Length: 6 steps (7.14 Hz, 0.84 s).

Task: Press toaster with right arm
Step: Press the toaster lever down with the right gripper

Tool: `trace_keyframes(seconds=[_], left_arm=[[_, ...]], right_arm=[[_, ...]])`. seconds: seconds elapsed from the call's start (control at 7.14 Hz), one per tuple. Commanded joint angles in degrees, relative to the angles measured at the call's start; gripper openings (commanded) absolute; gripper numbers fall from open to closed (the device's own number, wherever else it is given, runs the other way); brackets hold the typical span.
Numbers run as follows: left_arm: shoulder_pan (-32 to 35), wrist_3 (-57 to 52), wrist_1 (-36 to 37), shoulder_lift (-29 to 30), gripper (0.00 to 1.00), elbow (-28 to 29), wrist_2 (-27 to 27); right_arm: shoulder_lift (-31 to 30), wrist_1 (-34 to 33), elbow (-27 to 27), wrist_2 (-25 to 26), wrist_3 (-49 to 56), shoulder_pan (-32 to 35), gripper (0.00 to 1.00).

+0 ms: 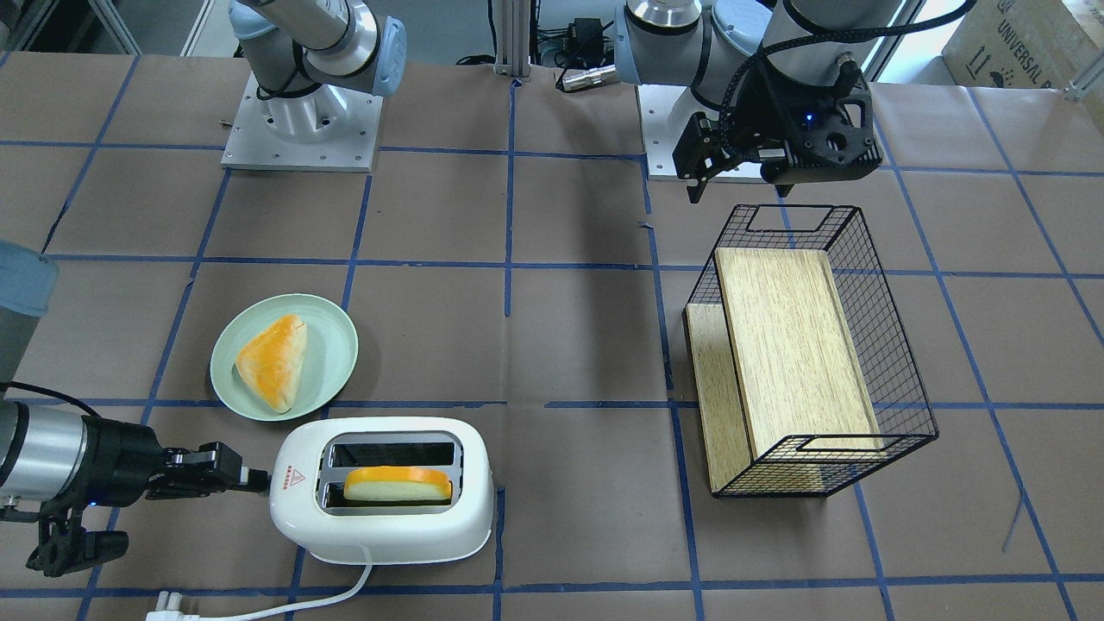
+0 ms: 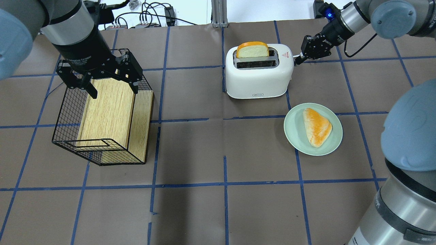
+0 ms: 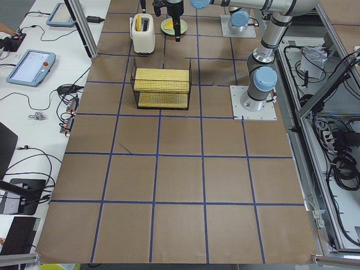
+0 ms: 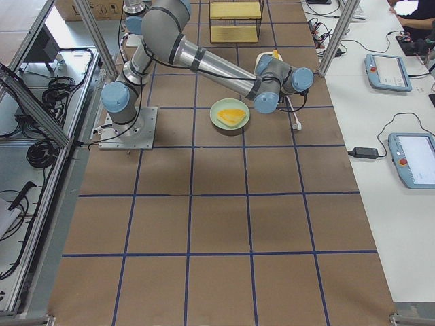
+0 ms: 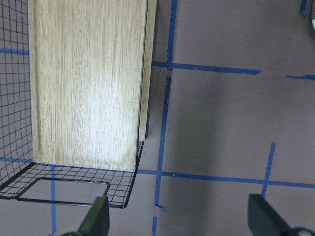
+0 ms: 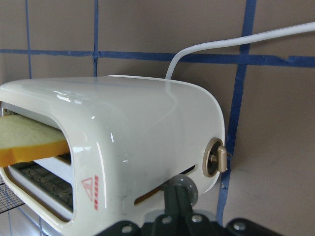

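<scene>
Toaster (image 2: 259,78): far side of the surface (image 2: 204,153), long axis running left-right.
Right end effector (image 2: 298,61): fingers pinched together, holding nothing, tips against the lever (image 6: 183,187) on the toaster's right end.
Press direction: straight down, I'd judge.

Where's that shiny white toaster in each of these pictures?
Exterior front-facing: white glossy two-slot toaster, bottom, left of centre.
Overhead exterior: toaster, top centre.
Exterior left: toaster, far top.
Exterior right: toaster, top, mostly hidden.
Left wrist: absent.
Right wrist: toaster fills the frame.
Shared landmark: pale green round plate beside it.
</scene>
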State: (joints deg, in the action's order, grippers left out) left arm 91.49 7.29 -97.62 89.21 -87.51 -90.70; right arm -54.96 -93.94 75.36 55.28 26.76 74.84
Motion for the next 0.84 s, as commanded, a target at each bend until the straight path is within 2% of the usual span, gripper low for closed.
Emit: trace_keyframes(seconds=[0.0,0.7], left_arm=[[0.0,0.0,0.0,0.0,1.00,0.1,0.0],[0.0,0.0,0.0,0.0,1.00,0.1,0.0]], right_arm=[[0.8,0.0,0.0,0.0,0.5,0.0,0.00],[3.2,-2.6,-0.2,0.0,0.5,0.0,0.00]])
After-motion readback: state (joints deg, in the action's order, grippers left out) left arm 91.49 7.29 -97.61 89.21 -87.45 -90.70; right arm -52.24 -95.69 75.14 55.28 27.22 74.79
